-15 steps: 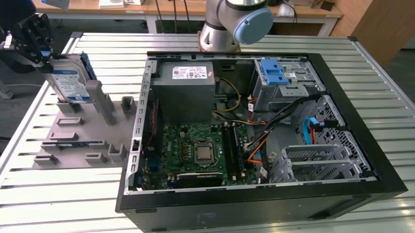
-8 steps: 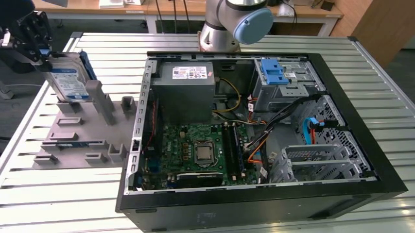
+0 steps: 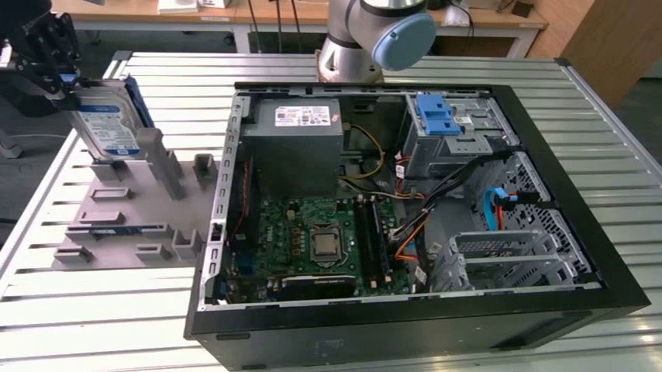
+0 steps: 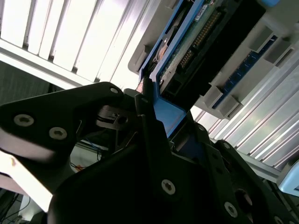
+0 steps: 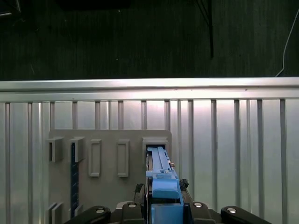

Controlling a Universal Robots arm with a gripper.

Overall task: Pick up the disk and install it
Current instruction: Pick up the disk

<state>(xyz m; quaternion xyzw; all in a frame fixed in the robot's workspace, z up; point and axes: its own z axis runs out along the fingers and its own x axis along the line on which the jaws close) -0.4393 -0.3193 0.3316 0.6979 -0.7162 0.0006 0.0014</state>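
The disk (image 3: 108,124) stands on edge at the far end of the grey holder rack (image 3: 124,225), on the exterior view's left, its white-and-blue label facing the camera. My gripper (image 3: 62,77) is shut on its upper edge from above. In the first wrist view the disk's blue carrier frame (image 5: 161,179) sits between my black fingers (image 5: 133,205), over a slot of the rack (image 5: 107,158). The second wrist view shows the disk's connector edge (image 4: 201,42) and blue frame (image 4: 166,114) clamped in my gripper (image 4: 156,123). Whether the disk's bottom still rests in the slot I cannot tell.
An open black computer case (image 3: 219,232) lies at the exterior view's right of the rack, with a grey power-supply box (image 3: 300,147), a motherboard (image 3: 321,240) and a drive bay with a light-blue latch (image 3: 436,116). The arm's base (image 3: 367,39) stands behind it. A slatted metal table (image 3: 114,325) carries everything.
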